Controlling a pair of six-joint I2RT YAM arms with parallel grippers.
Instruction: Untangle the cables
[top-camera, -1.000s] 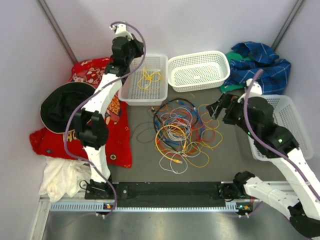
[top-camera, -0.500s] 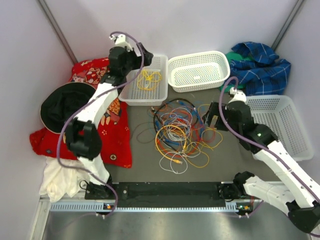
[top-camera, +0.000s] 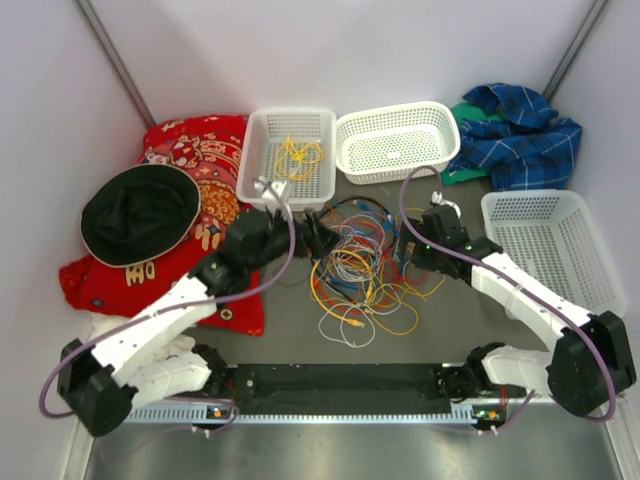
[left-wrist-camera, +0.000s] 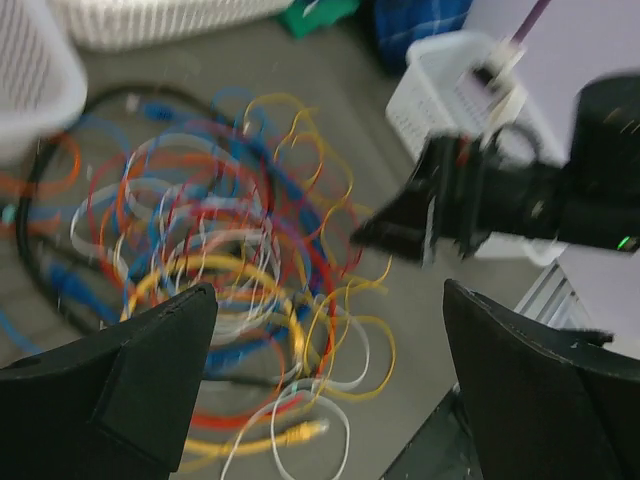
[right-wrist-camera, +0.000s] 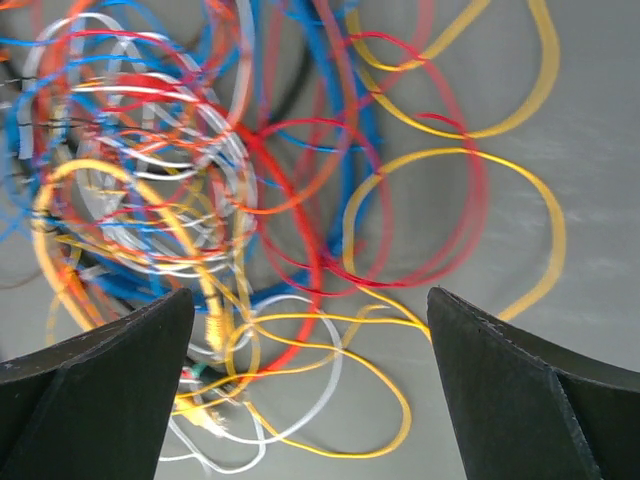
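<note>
Cables (top-camera: 360, 270) lie in one tangled heap at the middle of the table (top-camera: 280, 310). In the top view the left gripper (top-camera: 318, 238) is at the heap's left edge and the right gripper (top-camera: 408, 250) at its right edge. Both have jaws spread wide and hold nothing.

The left wrist view shows its fingers far apart above the red, blue and yellow coils, with the other arm opposite. The right wrist view looks straight down between wide jaws. A yellow loop (right-wrist-camera: 520, 200) lies at the outer fringe there, crossed by little else.

An outlying strand like that looks the best pick, lifted slowly while the other arm steadies the heap.

A second ago the left arm was raised over the white basket (top-camera: 250, 165), which holds a freed yellow cable (top-camera: 298, 155), and the right arm was drawn back. The right has since come down to the heap; the left has swung over to it but is still high.
</note>
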